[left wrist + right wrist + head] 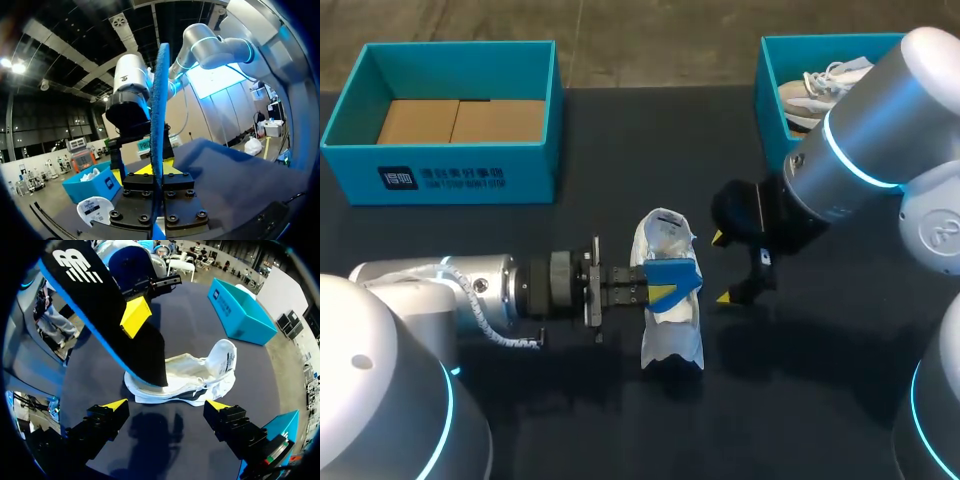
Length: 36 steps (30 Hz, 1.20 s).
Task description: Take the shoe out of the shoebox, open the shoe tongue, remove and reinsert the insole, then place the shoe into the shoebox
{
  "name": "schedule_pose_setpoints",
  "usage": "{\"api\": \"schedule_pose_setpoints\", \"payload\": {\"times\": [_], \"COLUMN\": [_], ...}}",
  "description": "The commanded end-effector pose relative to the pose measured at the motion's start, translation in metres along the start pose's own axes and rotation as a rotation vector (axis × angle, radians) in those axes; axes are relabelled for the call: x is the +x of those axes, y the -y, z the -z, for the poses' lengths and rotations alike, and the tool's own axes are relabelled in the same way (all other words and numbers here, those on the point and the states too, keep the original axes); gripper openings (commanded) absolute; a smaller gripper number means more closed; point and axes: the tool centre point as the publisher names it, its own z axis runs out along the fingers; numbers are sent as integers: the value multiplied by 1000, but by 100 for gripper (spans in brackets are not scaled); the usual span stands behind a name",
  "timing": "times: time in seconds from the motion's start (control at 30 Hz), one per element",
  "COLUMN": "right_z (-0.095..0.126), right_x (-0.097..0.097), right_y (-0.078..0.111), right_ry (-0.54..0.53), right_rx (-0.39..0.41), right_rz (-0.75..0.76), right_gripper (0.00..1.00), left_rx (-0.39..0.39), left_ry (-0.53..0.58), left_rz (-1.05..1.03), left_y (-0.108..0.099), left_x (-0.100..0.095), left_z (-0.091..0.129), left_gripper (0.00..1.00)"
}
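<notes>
Left gripper [663, 292] was clamped on the blue insole [686, 272] over the white shoe [668, 345], middle of the table [790, 400]; right gripper [722, 268] hung wide open and empty beside it.

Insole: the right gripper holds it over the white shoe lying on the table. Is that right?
No: the left gripper holds the insole over the white shoe lying on the table; the head view shows it.

White shoe [670, 335] lying at mid-table, toe toward the far edge. Insole [682, 274], black on top and blue beneath, held on edge by the left gripper [660, 292], one end touching the shoe's opening. Two open teal boxes stand at the far edge: left shoebox [460, 175] containing brown cardboard [460, 120], right shoebox [770, 90] containing a second shoe [820, 85].
</notes>
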Motion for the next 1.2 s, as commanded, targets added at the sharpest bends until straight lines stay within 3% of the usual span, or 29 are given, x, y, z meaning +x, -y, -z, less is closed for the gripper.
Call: {"api": "schedule_pose_setpoints", "payload": {"times": [0.03,0.5,1.2], "right_z": [-1,-1,-1], "right_x": [1,1,1], "right_y": [0,0,0], "right_ry": [2,2,2], "right_rx": [0,0,0], "right_rz": [1,1,1], "right_gripper": [100,100,100], "left_rx": [8,-67,-106], "left_ry": [0,-21,-49], "left_rz": [-3,-107,-156], "left_y": [-9,-24,-59], "left_x": [0,2,-2], "left_z": [-7,-8,-5], "left_gripper": [0,0,0]}}
